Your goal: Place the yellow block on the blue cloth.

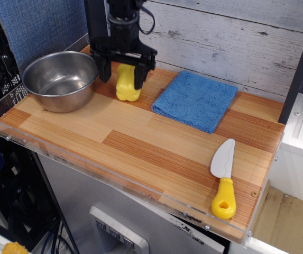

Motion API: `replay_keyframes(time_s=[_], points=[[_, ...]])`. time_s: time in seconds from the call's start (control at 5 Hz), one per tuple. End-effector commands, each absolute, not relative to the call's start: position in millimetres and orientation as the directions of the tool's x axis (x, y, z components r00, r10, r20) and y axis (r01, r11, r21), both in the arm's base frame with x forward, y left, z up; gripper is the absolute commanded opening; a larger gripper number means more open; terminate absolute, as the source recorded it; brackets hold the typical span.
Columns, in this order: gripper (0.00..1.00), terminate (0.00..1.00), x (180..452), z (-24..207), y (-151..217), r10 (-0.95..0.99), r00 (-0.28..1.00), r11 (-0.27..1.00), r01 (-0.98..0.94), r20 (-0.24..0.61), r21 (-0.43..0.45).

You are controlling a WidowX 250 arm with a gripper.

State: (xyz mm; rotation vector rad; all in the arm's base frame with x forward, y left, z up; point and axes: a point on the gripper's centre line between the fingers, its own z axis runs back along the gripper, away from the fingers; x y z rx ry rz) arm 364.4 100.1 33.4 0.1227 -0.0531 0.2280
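Note:
The yellow block lies on its side on the wooden tabletop, between the steel bowl and the blue cloth. The blue cloth lies flat and folded to the block's right, a short gap away. My gripper hangs straight down over the block with its black fingers spread on either side of the block's far half. The jaws are open; the right finger is close against the block and the left one stands a little off it. The block's far end is hidden behind the gripper.
A steel bowl sits at the left end. A toy knife with a white blade and yellow handle lies at the front right. A clear acrylic lip edges the table. A white plank wall stands behind.

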Motion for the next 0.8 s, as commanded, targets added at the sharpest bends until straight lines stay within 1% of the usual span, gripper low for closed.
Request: replay_keyframes(time_s=[0.0, 0.2, 0.4, 0.6], points=[[1.0, 0.0, 372.1, 30.0, 106.1, 0.217, 0.974, 0.965, -0.225, 0.071, 0.132], [0.0, 0.0, 371.5, 32.2, 107.9, 0.234, 0.968, 0.963, -0.244, 0.088, 0.116], [0.0, 0.0, 367.6, 46.0, 109.3, 0.234, 0.965, 0.962, -0.248, 0.121, 0.112], [0.0, 0.0, 361.8, 65.7, 109.9, 0.227, 0.96, 0.965, -0.244, 0.162, 0.098]])
